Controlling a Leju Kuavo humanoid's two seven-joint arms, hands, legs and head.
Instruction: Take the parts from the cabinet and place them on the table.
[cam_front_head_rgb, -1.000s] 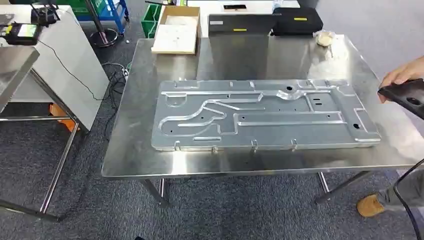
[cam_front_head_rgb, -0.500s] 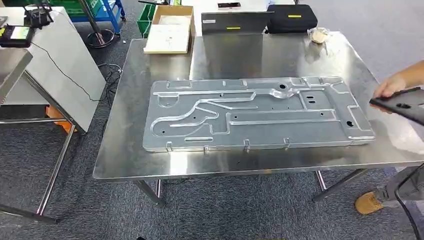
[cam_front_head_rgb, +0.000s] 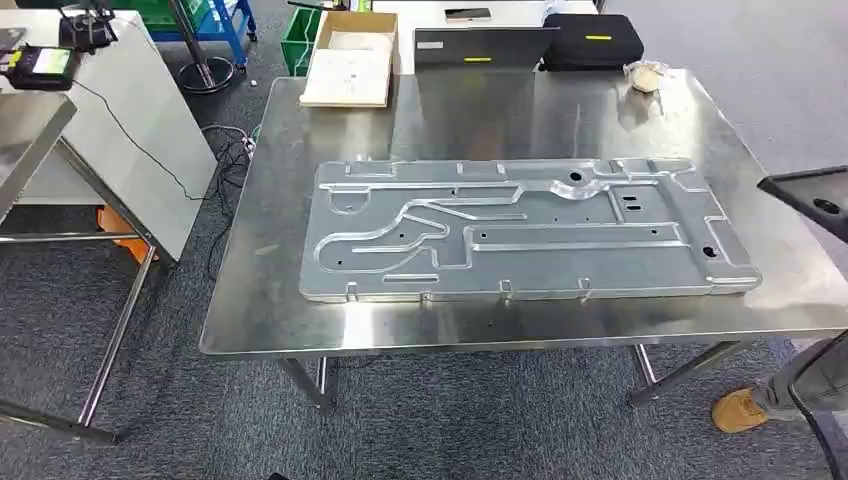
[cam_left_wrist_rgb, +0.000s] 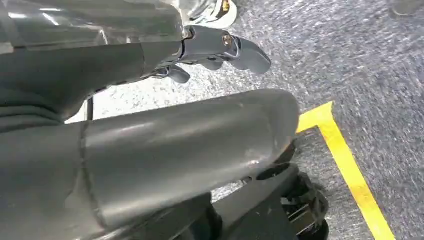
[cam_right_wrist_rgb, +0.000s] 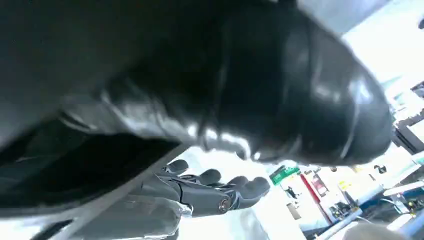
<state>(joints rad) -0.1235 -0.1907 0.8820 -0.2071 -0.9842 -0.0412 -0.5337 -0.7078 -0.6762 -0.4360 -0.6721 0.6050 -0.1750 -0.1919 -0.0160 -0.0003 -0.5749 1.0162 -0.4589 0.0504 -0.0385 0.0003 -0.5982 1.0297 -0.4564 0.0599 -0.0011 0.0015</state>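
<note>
- Head view: you are looking down on a steel surface (cam_front_head_rgb: 260, 320) where a large pressed metal panel (cam_front_head_rgb: 520, 230) is lying flat, near the middle. A flat black part (cam_front_head_rgb: 812, 198) is jutting in at the right edge, over the surface's corner; what is holding it is cut off. A person's shoe (cam_front_head_rgb: 742, 410) is standing on the carpet nearby.
- Left wrist view: your left hand (cam_left_wrist_rgb: 200, 47) is hanging over the grey floor (cam_left_wrist_rgb: 350, 60) beside a yellow line (cam_left_wrist_rgb: 350, 170), fingers loosely apart, grasping nothing.
- Right wrist view: your right hand (cam_right_wrist_rgb: 210, 192) is reaching its fingers out against a bright room. The dark thumb is hiding the palm, so I cannot tell whether it is holding anything.
- Judgement: you are probably between parts. The next move is likely calling for a turn toward the cabinet and a reach with a released hand.
</note>
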